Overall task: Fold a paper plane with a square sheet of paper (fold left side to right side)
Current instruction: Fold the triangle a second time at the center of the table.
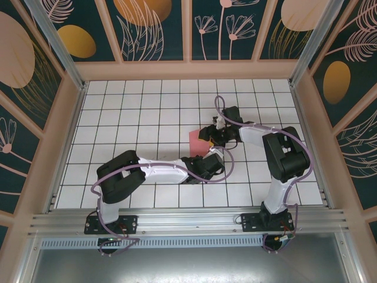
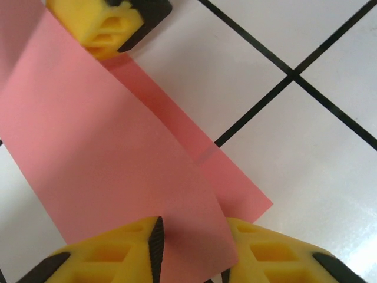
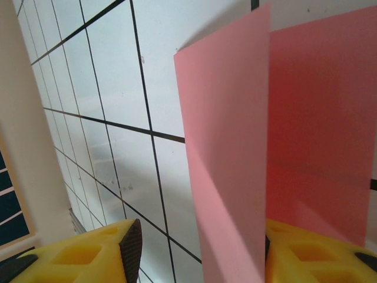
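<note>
The square sheet of paper (image 1: 196, 141) is pink-red and lies mid-table, bent over on itself with one flap lifted. In the left wrist view the raised flap of the paper (image 2: 106, 153) runs down between the yellow fingers of my left gripper (image 2: 191, 253); its jaws stand apart and do not pinch the paper. My left gripper (image 1: 217, 158) sits at the sheet's near right corner. My right gripper (image 1: 212, 134) is at the sheet's right edge and open wide. In its wrist view the upright flap (image 3: 230, 147) leans on the right finger (image 3: 306, 250) of that gripper (image 3: 197, 253).
The white grid-tiled table (image 1: 129, 118) is ringed by a wooden frame and patterned walls (image 1: 156, 29). One yellow fingertip of the right gripper (image 2: 109, 23) touches the far end of the sheet in the left wrist view. An aluminium rail (image 1: 188, 221) runs along the near edge.
</note>
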Available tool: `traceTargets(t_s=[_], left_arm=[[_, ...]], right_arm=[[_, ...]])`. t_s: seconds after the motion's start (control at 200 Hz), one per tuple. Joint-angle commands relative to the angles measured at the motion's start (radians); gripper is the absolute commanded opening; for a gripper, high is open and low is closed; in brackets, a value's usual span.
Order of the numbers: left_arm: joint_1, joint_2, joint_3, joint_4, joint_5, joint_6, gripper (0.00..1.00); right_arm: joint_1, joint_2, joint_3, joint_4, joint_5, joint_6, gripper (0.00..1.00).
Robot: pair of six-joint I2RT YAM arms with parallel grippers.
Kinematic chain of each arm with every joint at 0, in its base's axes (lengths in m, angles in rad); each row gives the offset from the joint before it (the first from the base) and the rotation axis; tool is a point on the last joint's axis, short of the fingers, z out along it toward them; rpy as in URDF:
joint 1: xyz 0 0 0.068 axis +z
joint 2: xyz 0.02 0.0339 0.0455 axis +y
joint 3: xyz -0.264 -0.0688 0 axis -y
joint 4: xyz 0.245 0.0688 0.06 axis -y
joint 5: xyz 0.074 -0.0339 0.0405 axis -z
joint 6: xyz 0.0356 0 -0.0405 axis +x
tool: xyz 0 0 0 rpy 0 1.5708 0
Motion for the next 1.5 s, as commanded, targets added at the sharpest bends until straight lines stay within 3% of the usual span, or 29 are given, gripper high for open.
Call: traceTargets(t_s=[0.0, 0.215, 0.545, 0.706, 0.911, 1.186, 1.246, 1.496], left_arm=[[-0.001, -0.034, 0.019, -0.013, -0.015, -0.003, 0.25], [0.005, -0.052, 0.007, 0.006, 0.020, -0.019, 0.00], [0.129, -0.185, -0.122, 0.128, 0.301, -0.108, 0.00], [0.187, -0.203, -0.174, 0.215, 0.480, -0.166, 0.00], [0.265, -0.242, -0.259, 0.313, 0.631, -0.241, 0.00], [0.331, -0.254, -0.301, 0.357, 0.713, -0.287, 0.00], [0.339, -0.256, -0.308, 0.360, 0.715, -0.292, 0.00], [0.348, -0.244, -0.302, 0.329, 0.701, -0.270, 0.00]], right_arm=[[-0.006, 0.009, 0.032, -0.050, 0.033, -0.039, 0.52], [-0.006, -0.046, 0.028, -0.005, 0.061, -0.064, 0.56], [-0.030, -0.305, -0.040, 0.064, 0.235, -0.075, 0.84], [-0.038, -0.464, -0.126, 0.045, 0.357, -0.091, 0.84], [-0.035, -0.577, -0.271, -0.014, 0.359, -0.069, 0.56], [0.055, -0.539, -0.448, 0.050, 0.306, 0.036, 0.05], [0.085, -0.513, -0.459, 0.063, 0.312, 0.050, 0.00], [0.153, -0.382, -0.436, 0.069, 0.322, 0.076, 0.00]])
